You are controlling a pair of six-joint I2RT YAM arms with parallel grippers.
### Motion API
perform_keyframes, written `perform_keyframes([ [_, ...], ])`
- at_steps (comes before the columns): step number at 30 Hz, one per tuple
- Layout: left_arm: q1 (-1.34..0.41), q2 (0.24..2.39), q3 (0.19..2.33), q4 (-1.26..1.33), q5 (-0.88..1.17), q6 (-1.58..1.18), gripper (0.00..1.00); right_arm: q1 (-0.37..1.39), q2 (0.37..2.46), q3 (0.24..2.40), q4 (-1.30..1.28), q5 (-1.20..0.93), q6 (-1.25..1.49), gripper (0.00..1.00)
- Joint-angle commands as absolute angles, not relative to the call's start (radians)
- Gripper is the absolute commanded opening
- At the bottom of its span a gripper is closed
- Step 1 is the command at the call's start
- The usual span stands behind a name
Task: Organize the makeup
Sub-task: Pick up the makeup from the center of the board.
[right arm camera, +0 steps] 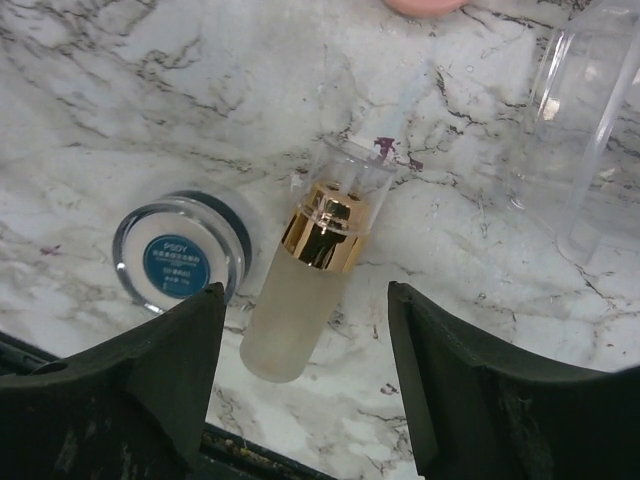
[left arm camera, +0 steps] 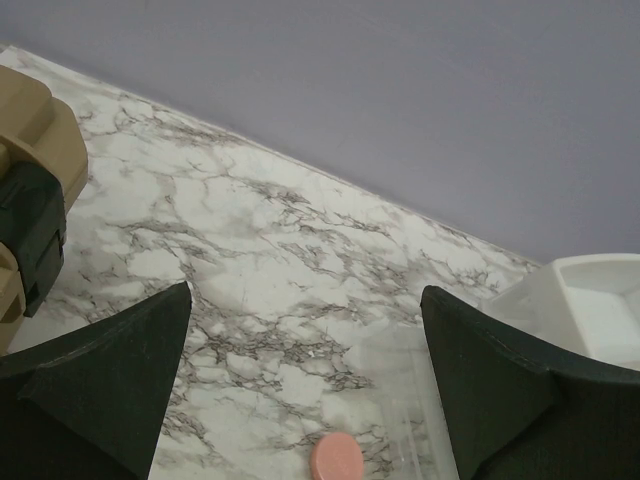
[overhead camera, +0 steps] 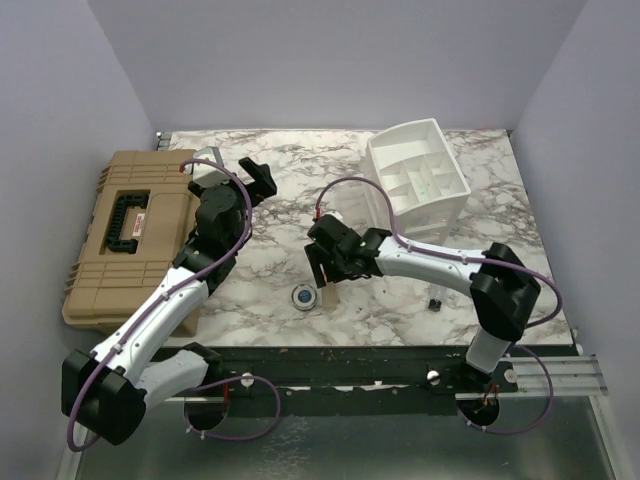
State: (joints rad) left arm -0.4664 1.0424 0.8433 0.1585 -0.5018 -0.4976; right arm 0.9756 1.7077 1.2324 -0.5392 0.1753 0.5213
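**Marble top: R arm lined up on bottle**

Marble-look white tabletop, lavender walls behind. R gripper sits low, jaws partly spread, straddling the frosted glass bottle w/ gold collar, which lies on its side near the front edge. No contact visible, so prob. set to pinch across the body. Round blue-labelled clear jar lies just beside it. L gripper hangs wide open & empty, out of the way. White compartmented plastic organizer at back right is the likely destination.

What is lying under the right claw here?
A frosted bottle with a gold collar lies on the marble table below the right claw, a blue-labelled round jar beside it. The claw's fingers cover whatever lies at either side.
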Motion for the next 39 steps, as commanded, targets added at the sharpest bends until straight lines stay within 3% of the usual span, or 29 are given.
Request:
perform_keyframes([
  [1,-0.46,1.011,0.829,0.159,-0.49,-0.507,0.99,0.985,1.774,1.264,-0.53,0.255,0.597,0.7],
  [25,-0.441,1.044,0.864,0.16,-0.457,-0.487,0.99,0.985,1.871,1.221,-0.516,0.226,0.57,0.5],
  [39,-0.433,1.113,0.888,0.166,-0.387,-0.5,0.99,0.985,1.851,1.162,-0.509,0.246,0.546,0.48],
])
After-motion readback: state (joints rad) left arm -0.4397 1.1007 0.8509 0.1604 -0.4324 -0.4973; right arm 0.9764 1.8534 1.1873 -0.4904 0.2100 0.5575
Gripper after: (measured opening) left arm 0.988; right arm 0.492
